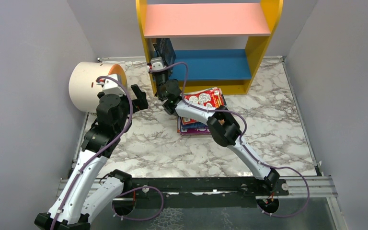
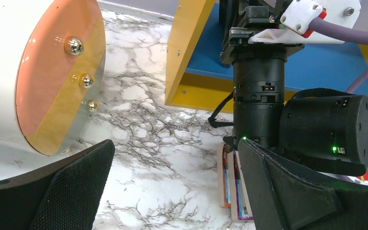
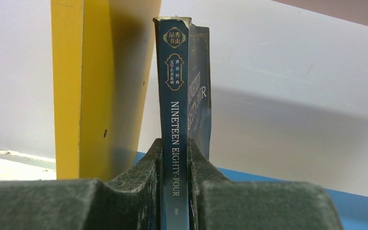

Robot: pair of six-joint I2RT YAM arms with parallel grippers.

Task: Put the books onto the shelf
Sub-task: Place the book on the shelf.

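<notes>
At the left end of the shelf's blue lower board (image 1: 220, 64), the right gripper (image 3: 175, 158) pinches the dark blue Nineteen Eighty-Four paperback (image 3: 172, 86) upright by its spine, just beside the yellow side panel (image 3: 76, 96). Let go with no neighbour on its right, this 1 thin book could topple. The left gripper (image 2: 177, 191) hangs spread wide, empty. The remaining books (image 1: 202, 103) lie stacked under the right arm (image 1: 225, 129), whose elbow could scuff them on backing out.
</notes>
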